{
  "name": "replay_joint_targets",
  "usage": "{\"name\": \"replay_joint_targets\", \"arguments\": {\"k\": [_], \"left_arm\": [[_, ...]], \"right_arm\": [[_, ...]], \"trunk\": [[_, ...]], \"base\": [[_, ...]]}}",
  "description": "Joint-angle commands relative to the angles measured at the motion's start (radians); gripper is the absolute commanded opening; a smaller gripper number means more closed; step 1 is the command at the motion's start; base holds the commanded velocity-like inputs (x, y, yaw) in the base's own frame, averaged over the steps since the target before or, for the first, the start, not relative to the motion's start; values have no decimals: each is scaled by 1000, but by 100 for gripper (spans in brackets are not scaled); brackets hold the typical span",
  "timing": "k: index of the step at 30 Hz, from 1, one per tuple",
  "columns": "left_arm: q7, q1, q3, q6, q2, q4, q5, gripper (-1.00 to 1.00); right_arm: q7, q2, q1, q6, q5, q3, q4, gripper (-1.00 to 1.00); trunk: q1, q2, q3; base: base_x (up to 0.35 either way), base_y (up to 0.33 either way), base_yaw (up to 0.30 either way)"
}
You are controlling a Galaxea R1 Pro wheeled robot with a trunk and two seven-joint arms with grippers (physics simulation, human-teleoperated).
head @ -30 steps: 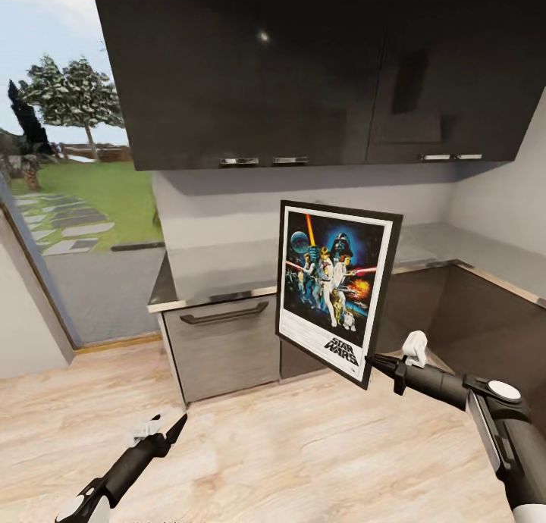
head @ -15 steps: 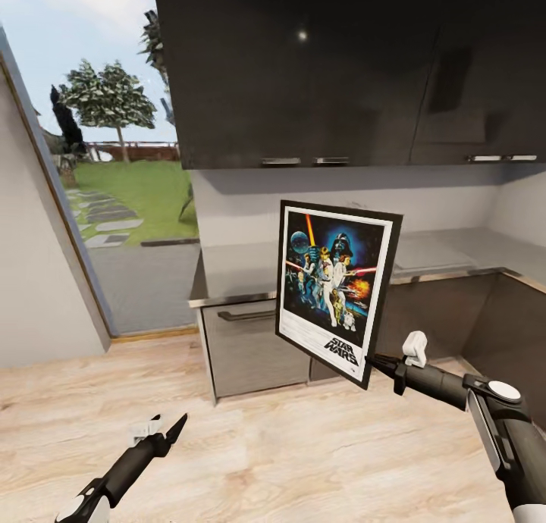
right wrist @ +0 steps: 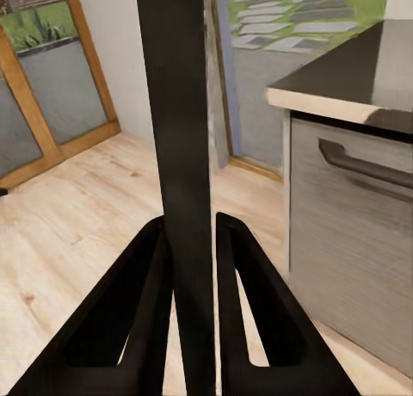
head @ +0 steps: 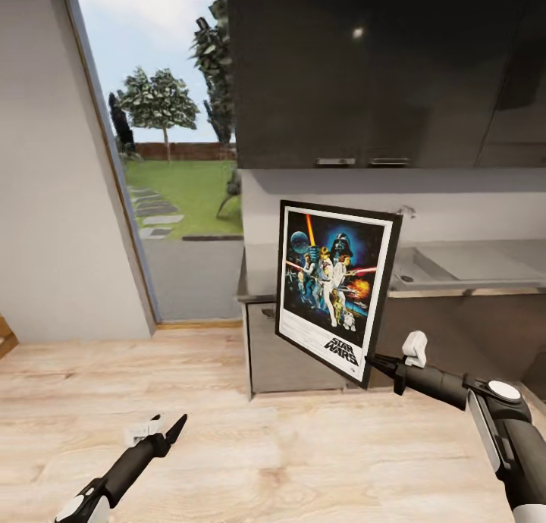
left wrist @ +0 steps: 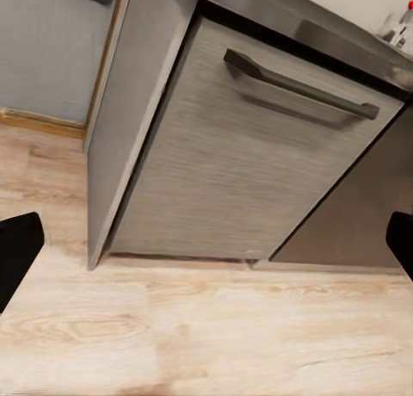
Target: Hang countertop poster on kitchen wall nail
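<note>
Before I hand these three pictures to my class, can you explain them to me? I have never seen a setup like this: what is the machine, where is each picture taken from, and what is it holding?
These are simulator renders of a two-armed wheeled robot in a kitchen. The large picture comes from a camera on its head, looking down over both arms. The right gripper is shut on the poster, a framed Star Wars print, gripping it at a lower corner and holding it upright above the wooden floor. The left gripper hangs low and holds nothing.

The other two pictures come from cameras near each gripper. The right wrist view shows the poster edge-on as a dark strip between the two black fingers. The left wrist view shows spread fingertips facing a grey cabinet drawer.

Behind the poster are the kitchen countertop, dark wall cupboards and a glass door to a garden.
</note>
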Motion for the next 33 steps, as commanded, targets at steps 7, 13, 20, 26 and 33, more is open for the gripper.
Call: {"name": "replay_joint_targets", "arguments": {"k": [7, 13, 20, 26, 33], "left_arm": [[-6, -2, 2, 1, 1, 2, 5, 100], [-6, -2, 10, 1, 0, 2, 5, 100], [-6, -2, 16, 1, 0, 2, 5, 100], [-6, -2, 16, 1, 0, 2, 5, 100], [-7, -2, 16, 1, 0, 2, 5, 100]], "right_arm": [[6, 0, -1, 11, 0, -2, -1, -100], [6, 0, -1, 11, 0, -2, -1, -100], [6, 0, 0, 12, 0, -2, -1, -100], [6, 0, 1, 13, 0, -2, -1, -100], [6, 0, 1, 13, 0, -2, -1, -100]], "trunk": [[1, -2, -2], [1, -2, -2], [1, -2, -2], [1, -2, -2], [1, -2, -2]], "base": [[42, 285, 290], [153, 278, 290], [175, 276, 147], [177, 276, 17], [177, 276, 72]]}}
